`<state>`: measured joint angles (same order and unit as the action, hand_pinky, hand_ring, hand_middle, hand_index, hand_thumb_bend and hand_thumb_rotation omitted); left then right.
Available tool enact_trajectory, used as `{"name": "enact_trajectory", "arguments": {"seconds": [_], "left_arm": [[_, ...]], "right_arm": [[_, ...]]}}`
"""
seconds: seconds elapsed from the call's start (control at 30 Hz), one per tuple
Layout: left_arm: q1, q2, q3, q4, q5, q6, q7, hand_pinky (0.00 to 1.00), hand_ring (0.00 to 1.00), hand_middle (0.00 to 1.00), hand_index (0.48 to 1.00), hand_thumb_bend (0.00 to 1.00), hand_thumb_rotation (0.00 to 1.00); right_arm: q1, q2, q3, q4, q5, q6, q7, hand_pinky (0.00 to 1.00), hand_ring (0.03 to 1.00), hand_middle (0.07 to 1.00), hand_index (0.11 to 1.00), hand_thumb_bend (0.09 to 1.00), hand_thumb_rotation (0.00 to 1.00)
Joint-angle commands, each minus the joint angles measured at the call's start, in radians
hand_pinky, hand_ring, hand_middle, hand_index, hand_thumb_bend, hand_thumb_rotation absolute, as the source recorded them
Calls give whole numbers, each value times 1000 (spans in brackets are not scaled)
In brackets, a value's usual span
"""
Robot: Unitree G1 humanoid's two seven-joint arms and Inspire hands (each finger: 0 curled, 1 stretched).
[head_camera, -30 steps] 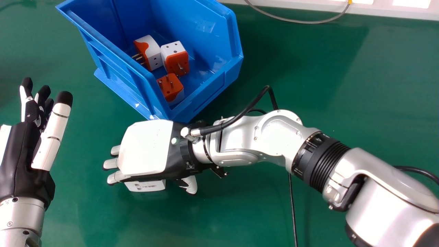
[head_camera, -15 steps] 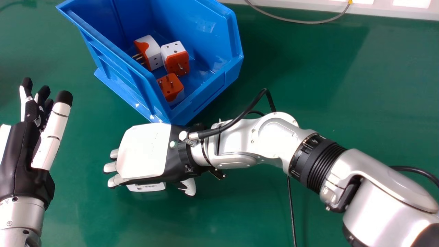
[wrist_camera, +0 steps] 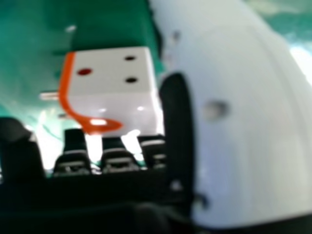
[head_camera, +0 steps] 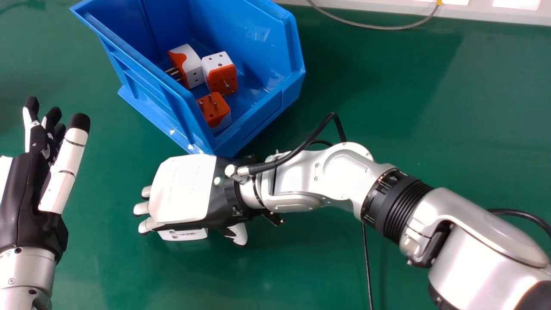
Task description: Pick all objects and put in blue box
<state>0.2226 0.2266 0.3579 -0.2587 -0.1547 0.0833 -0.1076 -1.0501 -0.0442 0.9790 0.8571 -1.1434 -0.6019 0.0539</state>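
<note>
Just in front of the blue box [head_camera: 258,116], the right hand [head_camera: 183,191] hangs palm down over a plug [wrist_camera: 114,80], fingers loosely bent, grip uncertain; the left hand [head_camera: 32,206], left of the box, has fingers extended.

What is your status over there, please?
Left hand open, holding nothing. Right hand over a plug, grip unclear. Three other plugs in box; its near corner close by right hand, possible snag.
</note>
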Motion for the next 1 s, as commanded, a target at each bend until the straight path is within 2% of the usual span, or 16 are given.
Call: {"name": "enact_trajectory", "arguments": {"seconds": [0.0, 0.2, 0.43, 0.7, 0.97], "left_arm": [[5, 4, 0, -33, 8, -3, 6, 1000, 1000, 1000, 1000, 557, 754], [6, 4, 0, -32, 8, -3, 5, 1000, 1000, 1000, 1000, 557, 754], [10, 3, -2, -42, 10, 0, 7, 1000, 1000, 1000, 1000, 557, 754], [10, 0, -4, -50, 5, 11, 7, 1000, 1000, 1000, 1000, 556, 755], [13, -6, -6, -73, 0, 26, 8, 1000, 1000, 1000, 1000, 555, 755]], "right_arm": [[-38, 13, 3, -6, -4, 1, -26, 840, 926, 942, 876, 628, 21], [-33, 17, 5, 0, -3, 10, -39, 833, 907, 922, 859, 629, 21], [-29, 28, 2, 16, 6, 20, -53, 832, 898, 908, 841, 629, 16], [-47, 47, 19, 56, -12, 21, -105, 821, 885, 887, 822, 646, 7], [-63, 58, 39, 84, -19, 24, -145, 779, 854, 862, 801, 695, 1]]}}
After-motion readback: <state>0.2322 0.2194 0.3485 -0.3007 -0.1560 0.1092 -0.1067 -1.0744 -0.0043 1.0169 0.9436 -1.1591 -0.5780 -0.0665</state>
